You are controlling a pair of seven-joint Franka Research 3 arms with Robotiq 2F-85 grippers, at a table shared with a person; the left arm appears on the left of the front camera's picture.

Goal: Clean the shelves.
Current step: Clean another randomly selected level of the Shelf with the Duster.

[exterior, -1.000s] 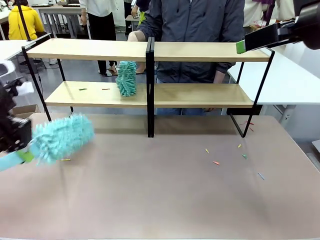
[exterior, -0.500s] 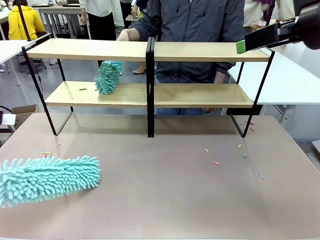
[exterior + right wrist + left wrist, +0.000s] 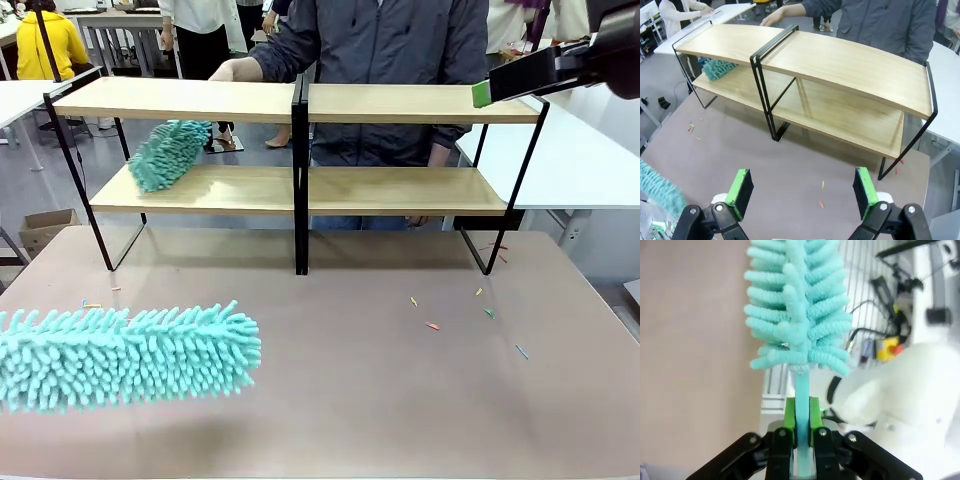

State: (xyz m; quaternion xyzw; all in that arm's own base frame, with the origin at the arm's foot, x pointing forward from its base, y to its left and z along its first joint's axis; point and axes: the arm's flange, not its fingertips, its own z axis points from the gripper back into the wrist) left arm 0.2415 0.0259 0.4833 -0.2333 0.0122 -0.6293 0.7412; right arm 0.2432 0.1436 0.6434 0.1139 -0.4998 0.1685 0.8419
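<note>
The shelves [image 3: 400, 190] stand across the far half of the table, also seen from above in the right wrist view [image 3: 840, 65]. My left gripper [image 3: 801, 432] is shut on the thin handle of a teal fluffy duster [image 3: 797, 315]. The duster's head [image 3: 120, 355] lies low over the table's front left. A person behind the rack holds a second teal duster [image 3: 168, 152] on the lower left board, the hand [image 3: 232, 70] raised behind the top board. My right gripper [image 3: 801, 192] hangs open and empty high above the table's right side [image 3: 484, 93].
Small coloured scraps lie on the brown tabletop at right [image 3: 432, 325] and at left [image 3: 90, 304]. A white table [image 3: 590, 160] stands to the right of the rack. A cardboard box [image 3: 45, 225] sits on the floor at left.
My duster head has swung rightward and lower over the table's front left. The person's duster has slid left along the lower board. My right gripper has stayed still.
</note>
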